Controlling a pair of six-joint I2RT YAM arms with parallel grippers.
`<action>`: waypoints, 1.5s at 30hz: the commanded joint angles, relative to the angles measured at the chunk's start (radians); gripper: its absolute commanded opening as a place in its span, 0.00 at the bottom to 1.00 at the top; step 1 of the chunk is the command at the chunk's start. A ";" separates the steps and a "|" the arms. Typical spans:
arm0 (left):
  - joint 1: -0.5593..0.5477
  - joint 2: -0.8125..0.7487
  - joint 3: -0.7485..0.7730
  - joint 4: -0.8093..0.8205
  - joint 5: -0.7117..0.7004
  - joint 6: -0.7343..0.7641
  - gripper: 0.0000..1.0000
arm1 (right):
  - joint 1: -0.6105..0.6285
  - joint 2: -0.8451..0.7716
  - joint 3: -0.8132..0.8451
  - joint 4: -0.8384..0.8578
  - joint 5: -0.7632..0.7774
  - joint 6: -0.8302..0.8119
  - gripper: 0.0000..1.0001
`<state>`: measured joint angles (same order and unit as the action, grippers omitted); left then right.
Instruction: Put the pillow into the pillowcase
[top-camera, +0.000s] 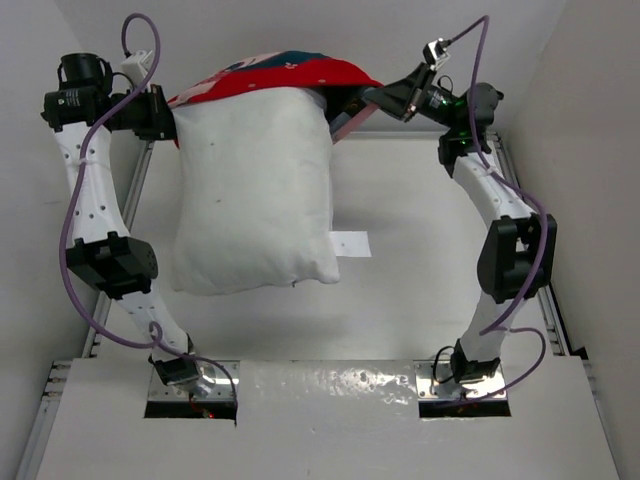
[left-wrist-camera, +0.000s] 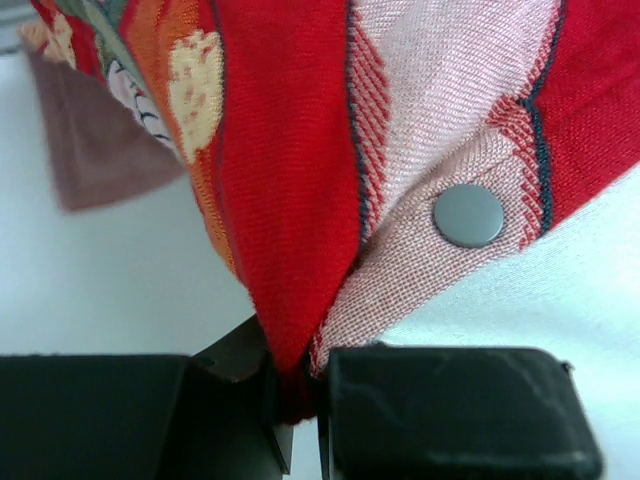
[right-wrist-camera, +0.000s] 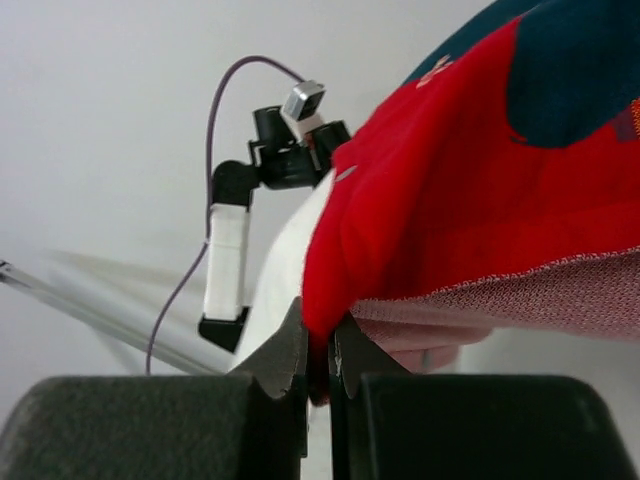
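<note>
Left claw (top-camera: 163, 113) at ten o'clock and right claw (top-camera: 368, 100) at two each pinch the pillowcase (top-camera: 280, 70) hem, capping the pillow (top-camera: 255, 190) at twelve; sleeving looks barely begun, so next pull the hem toward six.

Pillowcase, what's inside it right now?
Only the far end of the pillow sits in the mouth of the pillowcase; the rest is outside. The red fabric hides how deep it reaches. The left gripper and right gripper each pinch the opening's edge.
</note>
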<state>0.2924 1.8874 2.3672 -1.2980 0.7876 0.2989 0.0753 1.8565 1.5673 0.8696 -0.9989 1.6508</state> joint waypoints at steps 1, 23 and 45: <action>0.042 -0.008 0.030 0.120 0.053 -0.034 0.00 | 0.044 -0.045 0.106 -0.017 0.005 -0.025 0.00; -0.131 -0.275 -0.787 0.065 -0.320 0.771 0.79 | 0.164 -0.186 -0.193 -1.348 0.962 -1.322 0.99; -0.524 -0.108 -0.740 0.595 -0.441 0.306 0.42 | 0.635 -0.162 -0.371 -0.962 0.985 -1.086 0.99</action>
<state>-0.2344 1.7973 1.6245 -0.8074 0.4034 0.6643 0.7155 1.6581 1.1973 -0.1627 -0.0399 0.5129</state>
